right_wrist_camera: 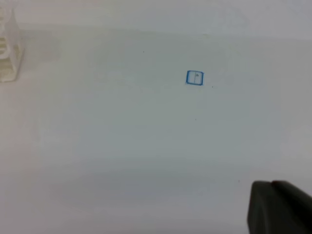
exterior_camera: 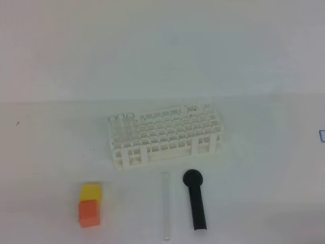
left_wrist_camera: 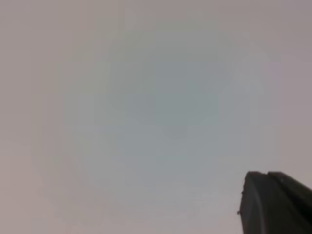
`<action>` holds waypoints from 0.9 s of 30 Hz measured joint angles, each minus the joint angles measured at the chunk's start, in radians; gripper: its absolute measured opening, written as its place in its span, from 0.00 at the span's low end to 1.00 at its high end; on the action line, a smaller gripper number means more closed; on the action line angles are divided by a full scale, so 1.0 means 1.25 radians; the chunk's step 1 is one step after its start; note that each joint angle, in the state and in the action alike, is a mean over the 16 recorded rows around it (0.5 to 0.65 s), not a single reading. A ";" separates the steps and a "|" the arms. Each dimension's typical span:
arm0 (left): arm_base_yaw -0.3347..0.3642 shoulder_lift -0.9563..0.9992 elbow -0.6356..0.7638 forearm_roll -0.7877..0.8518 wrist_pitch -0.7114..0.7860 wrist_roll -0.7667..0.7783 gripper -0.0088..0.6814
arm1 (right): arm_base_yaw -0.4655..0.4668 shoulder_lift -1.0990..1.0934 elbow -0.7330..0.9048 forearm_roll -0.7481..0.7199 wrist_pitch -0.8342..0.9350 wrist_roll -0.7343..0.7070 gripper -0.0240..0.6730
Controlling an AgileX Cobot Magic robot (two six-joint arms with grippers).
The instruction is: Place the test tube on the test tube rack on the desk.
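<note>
**Test tube lies on the table, my fingers closed and away from it**

The white table fills the high view. Near the middle stands the test tube rack, a white lattice of small square holes, its long side running left to right and slightly angled. A few clear rims show at its far left corner.

The test tube is not in the rack. It lies flat on the table just nearer than the rack, pointing near to far, almost see-through against the white surface. Just to its right, apart from it, lies a black round-headed tool, roughly parallel, with its round head at the far end.

To the left, near the front edge, a yellow block and an orange block sit touching each other, well apart from the tube.

Neither of my arms appears in the high view. My left fingers show only as a dark tip in the lower right corner of the left wrist view, over blank table; they are closed and hold nothing. My right fingers show the same way in the right wrist view, closed and empty. That view also shows a small blue square mark on the table and an edge of the rack at far left.
</note>
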 joint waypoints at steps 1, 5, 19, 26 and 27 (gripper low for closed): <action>0.000 0.007 -0.019 0.045 0.020 -0.046 0.01 | 0.000 0.000 0.000 0.000 0.000 0.000 0.03; -0.019 0.054 -0.121 0.307 0.088 -0.252 0.01 | 0.000 0.000 0.000 0.000 0.000 0.000 0.03; -0.188 0.388 -0.426 0.819 0.017 -0.623 0.01 | 0.000 0.000 0.003 0.092 -0.103 0.067 0.03; -0.216 0.519 -0.456 0.817 -0.056 -0.633 0.01 | 0.000 0.000 0.006 0.275 -0.275 0.144 0.03; -0.217 0.534 -0.457 0.817 -0.063 -0.634 0.01 | 0.000 0.000 0.007 0.301 -0.301 0.153 0.03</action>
